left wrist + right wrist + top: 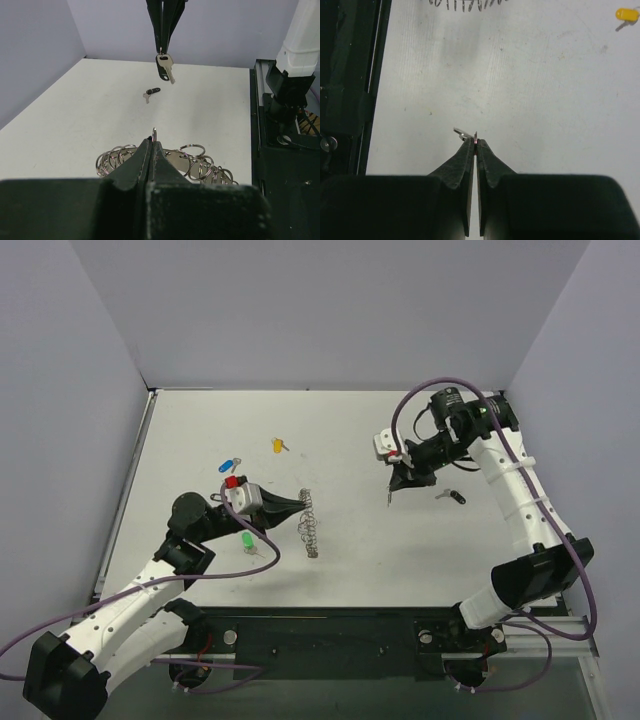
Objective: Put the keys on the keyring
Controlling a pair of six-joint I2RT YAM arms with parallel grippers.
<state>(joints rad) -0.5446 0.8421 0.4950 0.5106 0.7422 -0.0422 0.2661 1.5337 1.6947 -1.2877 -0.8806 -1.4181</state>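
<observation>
White table (400, 550) between grey walls, seen from above: the left gripper (297, 505) is clamped on the far-left edge of the keyring (309, 524), which lies mid-table as a narrow band running near to far. The right gripper (390, 495) hangs well apart to the right of it, fingers pinched on a key (388, 500). A black key (453, 496) lies just right of that gripper. The yellow key (279, 445), blue key (229, 464) and green key (247, 540) lie loose on the left side. From the left wrist, the fingers are shut on one small upright loop, with the rest of the keyring (200, 167) spread flat just beyond them. Straight ahead and higher up, the key (165, 66) dangles from the right fingers, its long axis near vertical, blade down and slightly tilted. From the right wrist, the fingers are closed tight on the key (462, 132), whose blade pokes out left. The keyring (465, 4) sits at the far edge of view, so the right arm must likely carry the key across to the held loop.
</observation>
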